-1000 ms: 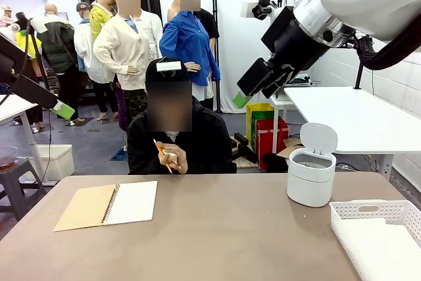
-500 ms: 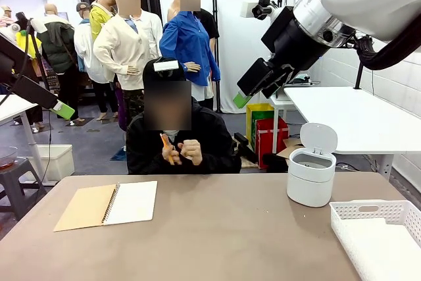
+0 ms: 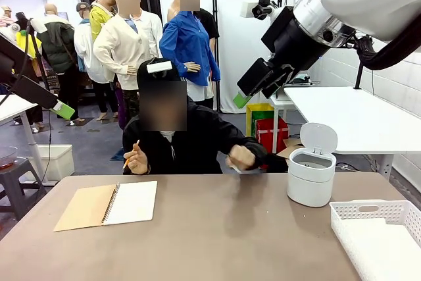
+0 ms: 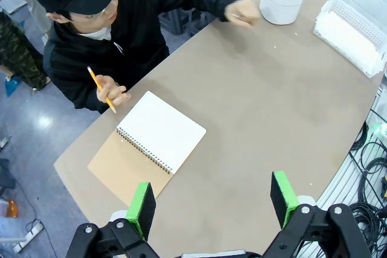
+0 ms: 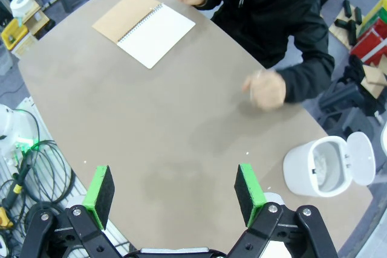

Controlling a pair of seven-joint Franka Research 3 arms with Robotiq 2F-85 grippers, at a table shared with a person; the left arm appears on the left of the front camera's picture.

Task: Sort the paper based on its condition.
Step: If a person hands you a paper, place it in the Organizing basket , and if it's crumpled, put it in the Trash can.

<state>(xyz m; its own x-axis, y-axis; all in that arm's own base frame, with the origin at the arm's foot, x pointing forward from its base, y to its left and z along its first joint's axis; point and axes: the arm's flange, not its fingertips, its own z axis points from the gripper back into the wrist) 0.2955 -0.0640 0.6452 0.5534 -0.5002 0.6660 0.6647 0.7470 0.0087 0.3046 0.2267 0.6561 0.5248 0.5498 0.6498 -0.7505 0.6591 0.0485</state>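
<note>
The paper is out of view as a loose piece; the person's fist (image 3: 242, 157) near the bin is blurred, and I cannot tell whether it holds any. My left gripper (image 4: 213, 203) hangs high above the table's near edge, open, with nothing between its green pads. My right gripper (image 5: 174, 193) is also raised over the table, open and empty. In the front view both grippers are up in the air, the left gripper (image 3: 62, 110) at the far left and the right gripper (image 3: 243, 99) at the upper right.
A spiral notebook (image 3: 108, 205) with a tan cover lies open at the table's left, and the person holds a pencil (image 3: 131, 156) above it. A white bin (image 3: 310, 176) with its lid up stands at the right. A white basket (image 3: 378, 228) sits at the near right corner.
The person's hands have parted: the pencil hand moved toward the notebook, the other arm reached out toward the bin. Both arms have stayed still.
</note>
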